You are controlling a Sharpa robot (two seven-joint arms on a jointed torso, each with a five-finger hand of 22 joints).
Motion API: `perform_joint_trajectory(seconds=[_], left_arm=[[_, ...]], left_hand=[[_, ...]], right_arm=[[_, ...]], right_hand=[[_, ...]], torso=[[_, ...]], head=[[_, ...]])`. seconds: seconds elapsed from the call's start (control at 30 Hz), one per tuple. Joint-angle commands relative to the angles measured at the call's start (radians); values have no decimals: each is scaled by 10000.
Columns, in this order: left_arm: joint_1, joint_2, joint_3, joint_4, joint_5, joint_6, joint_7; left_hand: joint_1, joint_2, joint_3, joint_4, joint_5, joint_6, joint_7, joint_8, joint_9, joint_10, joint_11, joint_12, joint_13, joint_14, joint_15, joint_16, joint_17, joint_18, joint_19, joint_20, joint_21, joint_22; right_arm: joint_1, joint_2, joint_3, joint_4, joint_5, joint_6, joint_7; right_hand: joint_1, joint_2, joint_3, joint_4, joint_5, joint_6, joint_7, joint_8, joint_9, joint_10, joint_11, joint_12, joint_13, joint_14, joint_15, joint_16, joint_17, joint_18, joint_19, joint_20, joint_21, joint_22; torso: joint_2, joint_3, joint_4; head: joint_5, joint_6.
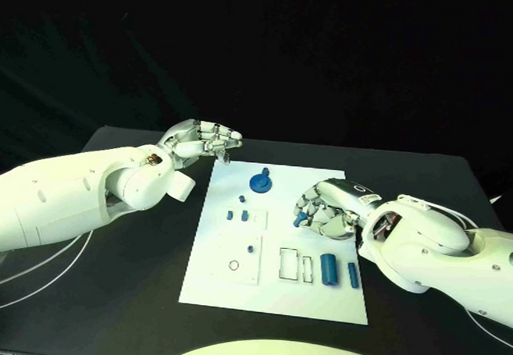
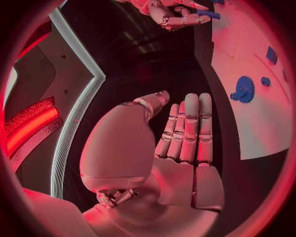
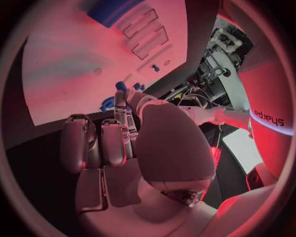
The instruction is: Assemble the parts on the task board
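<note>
Early going, by the look of it — on the flat white task board (image 1: 278,287) a blue toothed gear (image 1: 262,181) sits near its far edge and blue cylinders (image 1: 329,269) lie loose near its right edge. The right hand (image 1: 326,206) seems to pinch a small blue peg (image 1: 300,220); the left hand (image 1: 201,142) hovers off the far-left corner, fingers curled, holding nothing.

Light from above falls bright on the flat white rectangular task board (image 1: 279,256) while the room behind stays dark. Both wrist cameras glow red, their fisheye edges bending and blurring.
</note>
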Motion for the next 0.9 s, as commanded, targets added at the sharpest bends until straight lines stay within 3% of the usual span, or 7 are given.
perform_joint_trajectory(seconds=[0.03,0.33,0.5,0.63,0.9], left_arm=[[5,36,6,-5,15,195,42],[4,122,4,-66,15,213,62],[3,174,-9,-84,15,274,97],[3,201,-13,-98,-1,264,115],[3,249,-16,-126,-123,113,75]], left_hand=[[-13,76,-38,-3,30,-92,194,-27,15,-63,22,9,8,-17,49,39,16,139,39,31,-63,-13],[1,85,-39,-4,52,-112,193,-28,20,-93,23,12,13,-28,50,41,18,141,44,32,-81,-26],[82,135,23,-42,164,-116,193,-16,31,-109,21,30,24,-48,40,38,19,145,60,22,-79,-27],[-161,30,-115,110,171,-146,196,-7,46,-142,32,69,49,-53,69,57,30,133,50,51,-151,-73],[-438,-62,-379,343,147,-179,180,24,80,-182,22,155,105,-37,83,108,56,139,94,85,-317,-195]], right_arm=[[-25,228,2,217,14,91,51],[-326,1233,-1,161,-484,80,325],[-657,1855,-12,-100,-748,81,516],[-927,2211,-17,-297,-940,48,591],[-1246,2682,-36,-714,-1147,30,617]], right_hand=[[-106,-19,17,54,-11,-9,-14,442,743,24,52,-57,-7,295,-54,34,-13,-98,157,-64,24,1955],[-102,-17,43,35,-4,-15,-17,441,745,17,45,-70,-5,293,-58,28,-26,-93,149,-65,1,1949],[-95,-13,66,17,1,-24,-14,438,745,10,45,-82,-3,293,-59,27,-28,-89,143,-66,-16,1944],[-129,-8,96,17,8,-49,5,427,743,-2,59,-102,2,290,-54,18,-44,-85,134,-65,-39,1938],[-185,-37,121,10,10,-81,28,413,739,-18,76,-131,10,290,-41,20,-44,-89,140,-58,-19,1943]], torso=[[2,12,-6],[4,-4,18],[7,18,35],[10,-4,22],[20,3,5]], head=[[87,-18],[169,-15],[296,-32],[360,-49],[579,-116]])
